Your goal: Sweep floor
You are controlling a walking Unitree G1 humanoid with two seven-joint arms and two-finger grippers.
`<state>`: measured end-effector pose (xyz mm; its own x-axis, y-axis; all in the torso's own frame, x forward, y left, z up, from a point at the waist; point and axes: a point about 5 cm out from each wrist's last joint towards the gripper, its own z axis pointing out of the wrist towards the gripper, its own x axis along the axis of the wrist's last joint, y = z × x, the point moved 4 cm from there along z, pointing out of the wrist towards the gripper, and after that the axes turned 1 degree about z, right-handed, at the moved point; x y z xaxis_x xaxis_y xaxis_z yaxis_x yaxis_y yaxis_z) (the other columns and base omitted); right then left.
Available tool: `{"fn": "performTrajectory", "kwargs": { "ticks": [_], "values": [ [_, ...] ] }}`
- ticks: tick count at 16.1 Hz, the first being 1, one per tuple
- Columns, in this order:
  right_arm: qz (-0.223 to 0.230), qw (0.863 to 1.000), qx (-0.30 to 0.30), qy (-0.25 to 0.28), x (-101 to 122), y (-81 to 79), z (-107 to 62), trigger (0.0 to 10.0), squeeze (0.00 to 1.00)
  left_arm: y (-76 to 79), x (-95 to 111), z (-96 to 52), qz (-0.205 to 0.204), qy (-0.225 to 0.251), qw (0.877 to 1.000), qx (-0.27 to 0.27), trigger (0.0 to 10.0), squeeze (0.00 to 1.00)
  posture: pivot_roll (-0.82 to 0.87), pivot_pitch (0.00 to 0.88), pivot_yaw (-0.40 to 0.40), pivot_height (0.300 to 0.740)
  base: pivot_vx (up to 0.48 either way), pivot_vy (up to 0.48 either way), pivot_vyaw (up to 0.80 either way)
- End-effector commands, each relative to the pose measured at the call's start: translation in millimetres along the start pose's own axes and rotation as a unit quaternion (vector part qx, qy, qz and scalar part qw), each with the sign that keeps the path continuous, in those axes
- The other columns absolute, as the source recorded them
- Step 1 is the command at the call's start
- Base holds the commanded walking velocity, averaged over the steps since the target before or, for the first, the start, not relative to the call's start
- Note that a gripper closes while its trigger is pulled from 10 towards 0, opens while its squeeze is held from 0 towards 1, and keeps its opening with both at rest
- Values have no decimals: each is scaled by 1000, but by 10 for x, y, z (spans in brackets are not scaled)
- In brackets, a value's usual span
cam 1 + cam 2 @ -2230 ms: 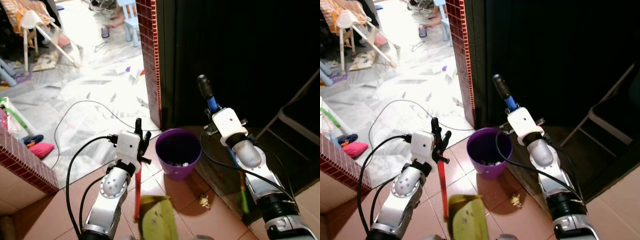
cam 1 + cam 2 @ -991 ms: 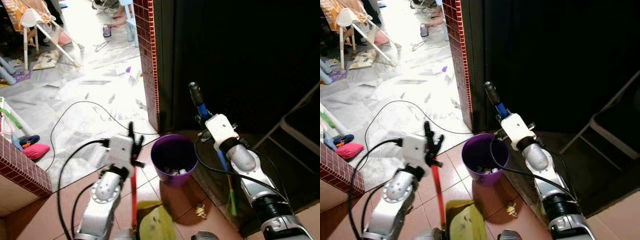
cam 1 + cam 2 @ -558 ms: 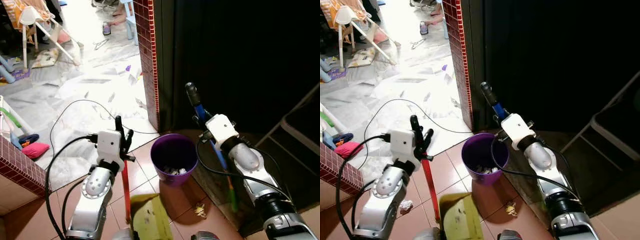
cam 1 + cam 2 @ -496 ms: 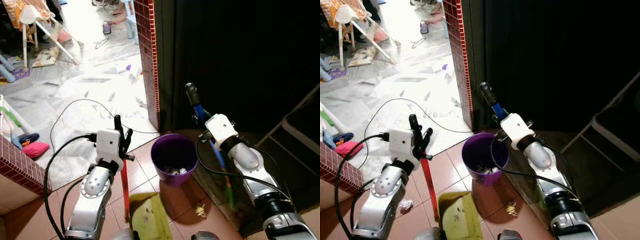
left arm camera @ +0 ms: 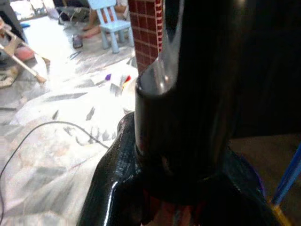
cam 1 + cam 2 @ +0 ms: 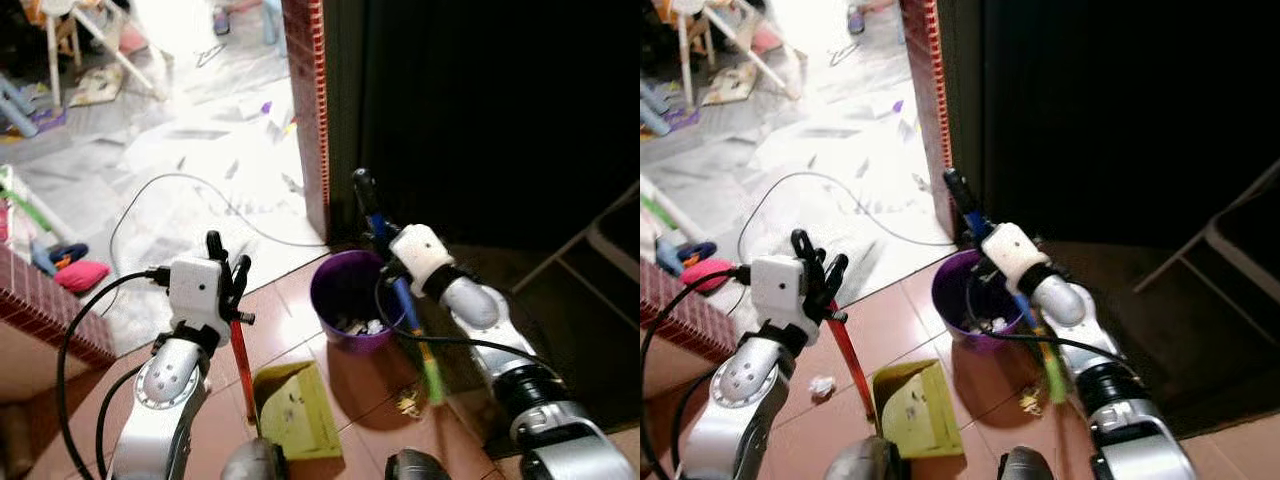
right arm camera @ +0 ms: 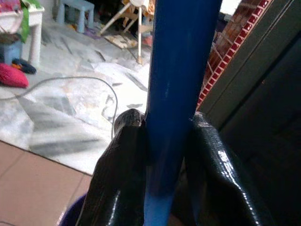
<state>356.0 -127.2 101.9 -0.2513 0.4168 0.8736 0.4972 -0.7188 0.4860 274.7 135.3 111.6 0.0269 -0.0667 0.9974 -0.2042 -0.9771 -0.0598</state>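
Left pincer clamped on red dustpan handle, right pincer gripping blue broom handle, purple bin between them, paper scrap at the dustpan's 9 o'clock.

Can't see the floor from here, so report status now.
Left claw shut on dustpan handle. Right claw shut on broom handle. Purple bin between them; paper scrap beside dustpan.

- No text, label, brand, number or sign can be read in any of the views.
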Motion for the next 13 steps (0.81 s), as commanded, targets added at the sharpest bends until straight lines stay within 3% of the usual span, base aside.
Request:
{"fn": "performTrajectory", "kwargs": {
  "ticks": [1, 4, 7, 9, 13],
  "values": [
    [-32, 999, -23, 29, 160, 170, 52, 10000, 0, -67, 46, -33, 13, 0, 1000, 6, 10000, 0, 45, 149, 112, 740, 0, 0, 0],
    [-23, 997, -56, 37, 220, 354, 52, 10000, 0, -74, 56, -32, 11, -3, 1000, 7, 10000, 0, 35, 144, 111, 740, 0, 0, 0],
    [-30, 997, -64, 33, 214, 426, 37, 10000, 0, -38, 55, -17, 8, -4, 1000, 3, 10000, 0, 26, 139, 106, 740, 0, 0, 0],
    [-53, 996, -72, 31, 225, 515, 17, 10000, 0, -26, 54, -23, 5, -4, 1000, 2, 10000, 0, 24, 138, 105, 740, 0, 0, 0],
    [-161, 985, -69, 0, 210, 692, 3, 10000, 0, 19, 41, -54, 0, -6, 1000, 0, 10000, 0, 24, 138, 101, 740, 0, 0, 0]
  ]
}}
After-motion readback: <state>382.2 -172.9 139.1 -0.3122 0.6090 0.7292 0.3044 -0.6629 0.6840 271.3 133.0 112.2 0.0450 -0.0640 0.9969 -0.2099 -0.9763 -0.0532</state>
